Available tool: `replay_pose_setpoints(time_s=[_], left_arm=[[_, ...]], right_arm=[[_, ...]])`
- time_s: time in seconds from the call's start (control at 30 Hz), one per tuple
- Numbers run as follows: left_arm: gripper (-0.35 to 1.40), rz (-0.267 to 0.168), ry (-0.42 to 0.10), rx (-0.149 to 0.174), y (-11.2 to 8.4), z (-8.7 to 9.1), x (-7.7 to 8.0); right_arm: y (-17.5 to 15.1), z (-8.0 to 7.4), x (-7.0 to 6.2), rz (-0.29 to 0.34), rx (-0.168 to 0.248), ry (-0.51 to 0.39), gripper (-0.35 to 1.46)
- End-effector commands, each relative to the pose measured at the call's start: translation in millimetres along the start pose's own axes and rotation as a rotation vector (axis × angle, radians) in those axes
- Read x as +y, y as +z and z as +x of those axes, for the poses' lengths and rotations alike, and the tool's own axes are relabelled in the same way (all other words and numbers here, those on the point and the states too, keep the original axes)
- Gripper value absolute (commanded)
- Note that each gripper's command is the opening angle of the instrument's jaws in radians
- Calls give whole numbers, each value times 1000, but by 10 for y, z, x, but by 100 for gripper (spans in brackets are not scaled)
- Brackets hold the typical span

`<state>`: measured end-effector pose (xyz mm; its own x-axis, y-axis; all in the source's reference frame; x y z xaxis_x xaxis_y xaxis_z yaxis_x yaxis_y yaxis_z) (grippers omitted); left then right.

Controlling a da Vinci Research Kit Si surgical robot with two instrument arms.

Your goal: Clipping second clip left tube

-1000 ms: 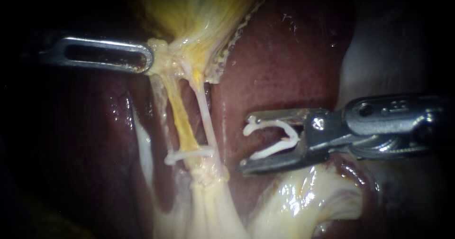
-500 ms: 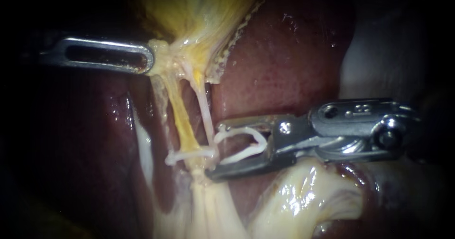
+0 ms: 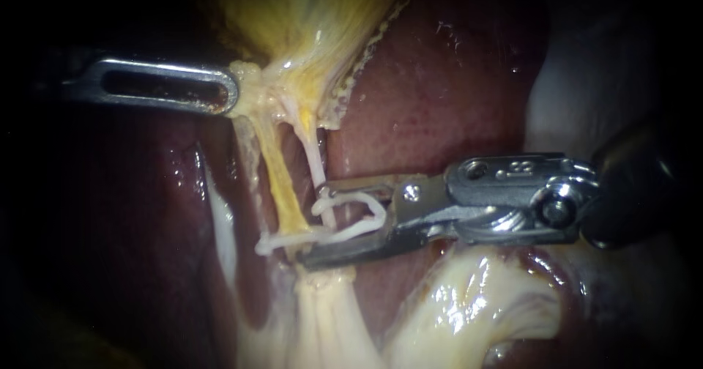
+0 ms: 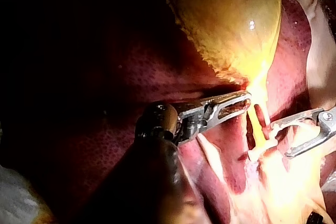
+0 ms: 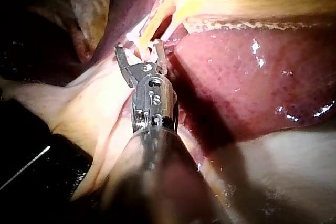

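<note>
The left tube (image 3: pixel 280 186) is the yellow strand running down from the gallbladder (image 3: pixel 307 17); a closed white clip (image 3: pixel 272 244) lies across its lower end. Just to its right runs the paler right tube (image 3: pixel 315 160), the two close together but apart along most of their length. The open clip (image 3: pixel 366 206), white and spread wide, sits right of the left tube with its mouth at the right tube; it does not reach around the left tube, and whether it encloses the right tube I cannot tell. The right instrument (image 3: pixel 315 224) carries this open clip; its jaws stand wide apart yet hold the clip's arms from both sides, the lower jaw's tip reaching beneath the left tube, just below the closed clip. Up and left of the left tube's top, the left instrument (image 3: pixel 231 91) has its slotted jaws clamped together on the pale neck tissue (image 3: pixel 253 94) under the gallbladder. The dark red liver (image 3: pixel 439 98) lies behind and to the right of both tubes.
</note>
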<state>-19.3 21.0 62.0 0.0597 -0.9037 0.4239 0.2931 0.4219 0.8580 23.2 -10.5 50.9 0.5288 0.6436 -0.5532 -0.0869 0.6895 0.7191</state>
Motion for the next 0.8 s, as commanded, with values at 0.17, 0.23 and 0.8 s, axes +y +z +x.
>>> replay_pose_setpoints(time_s=[0.17,0.23,0.8], left_arm=[[-35,0,0,0,0,0,-1],[-35,0,0,0,0,0,-1],[-35,0,0,0,0,0,-1]], right_arm=[[9,-7,6,6,-3,3,48],[11,-9,9,10,-5,5,48],[19,-17,20,30,-10,0,48]])
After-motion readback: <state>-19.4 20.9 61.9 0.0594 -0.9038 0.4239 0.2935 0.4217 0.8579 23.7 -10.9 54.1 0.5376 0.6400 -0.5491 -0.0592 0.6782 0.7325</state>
